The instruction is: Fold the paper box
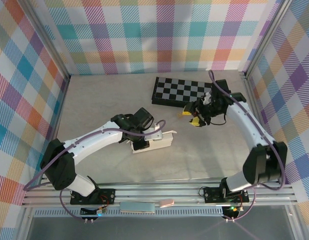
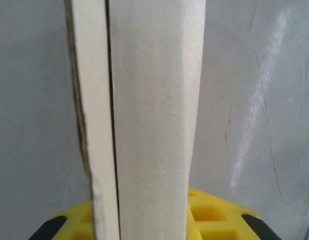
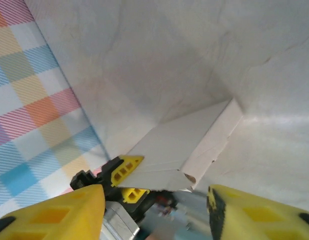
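The paper box (image 1: 159, 141) is a pale folded cardboard piece lying mid-table, directly under my left gripper (image 1: 142, 136). In the left wrist view an upright white wall of the box (image 2: 154, 125) with a thinner flap beside it runs down between the yellow fingers (image 2: 214, 215), so this gripper is shut on it. My right gripper (image 1: 193, 119) hovers to the box's right, apart from it. From the right wrist the box (image 3: 184, 145) shows beyond the gripper (image 3: 154, 210), whose jaws stand open with nothing between them.
A black-and-white chessboard (image 1: 182, 91) lies at the back right, behind the right gripper. Plaid walls (image 1: 24, 100) close the table on three sides. A metal rail (image 1: 159, 192) runs along the near edge.
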